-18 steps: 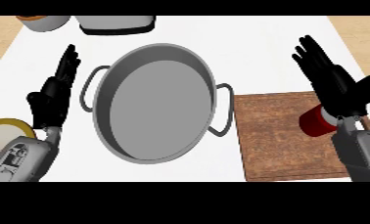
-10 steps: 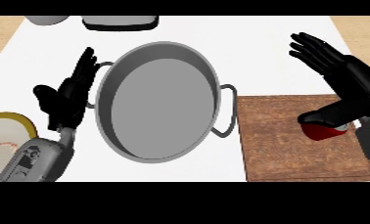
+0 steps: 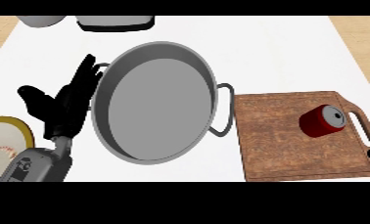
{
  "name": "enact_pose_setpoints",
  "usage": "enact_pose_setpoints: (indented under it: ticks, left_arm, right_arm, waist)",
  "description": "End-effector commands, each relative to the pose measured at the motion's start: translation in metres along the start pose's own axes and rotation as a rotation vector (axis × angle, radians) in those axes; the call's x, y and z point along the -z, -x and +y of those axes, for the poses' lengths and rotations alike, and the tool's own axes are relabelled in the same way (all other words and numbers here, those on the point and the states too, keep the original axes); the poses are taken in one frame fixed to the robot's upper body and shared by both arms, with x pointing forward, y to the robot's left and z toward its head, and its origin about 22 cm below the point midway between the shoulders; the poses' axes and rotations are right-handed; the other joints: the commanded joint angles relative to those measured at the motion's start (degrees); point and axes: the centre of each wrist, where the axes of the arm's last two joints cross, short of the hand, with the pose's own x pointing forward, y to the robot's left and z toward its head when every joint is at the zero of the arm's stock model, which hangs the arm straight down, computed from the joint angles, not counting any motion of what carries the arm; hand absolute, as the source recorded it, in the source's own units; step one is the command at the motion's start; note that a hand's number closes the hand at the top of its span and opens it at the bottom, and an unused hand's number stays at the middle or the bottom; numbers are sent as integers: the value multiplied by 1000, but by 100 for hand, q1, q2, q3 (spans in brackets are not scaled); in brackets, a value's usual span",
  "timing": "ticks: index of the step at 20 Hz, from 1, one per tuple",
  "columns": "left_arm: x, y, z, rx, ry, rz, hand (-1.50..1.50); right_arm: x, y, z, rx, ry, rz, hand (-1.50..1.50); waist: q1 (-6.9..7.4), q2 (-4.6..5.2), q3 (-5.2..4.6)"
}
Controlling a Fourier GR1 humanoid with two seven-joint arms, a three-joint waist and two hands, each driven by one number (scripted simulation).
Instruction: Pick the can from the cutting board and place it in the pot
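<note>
At the left, the left hand rests with fingers straight and slightly spread, holding nothing, just beside the left rim of the pot, which has nothing in it. Right of the pot, the red can sits on the cutting board near its right edge, perhaps tipped over, though this steep view leaves that unsure. The right hand is out of view, so I judge the pick and the placing are both yet to be done.
</note>
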Motion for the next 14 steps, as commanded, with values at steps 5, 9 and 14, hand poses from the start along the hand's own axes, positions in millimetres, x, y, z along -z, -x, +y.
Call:
enact_pose_setpoints:
  ticks: [5,9,14]
  left_arm:
    - [-10,-9,-12,-18,20,-4,0]
    - [-13,3,-11,-7,48,12,0]
    - [-10,0,-22,-8,36,19,0]
  right_arm:
    - [-18,-64,-78,-333,-182,106,-150]
    - [4,-88,-86,-434,-310,212,-150]
    - [5,-97,-74,-457,-398,356,-150]
  waist:
    - [24,16,-14]
    - [150,52,-19]
    - [120,46,-15]
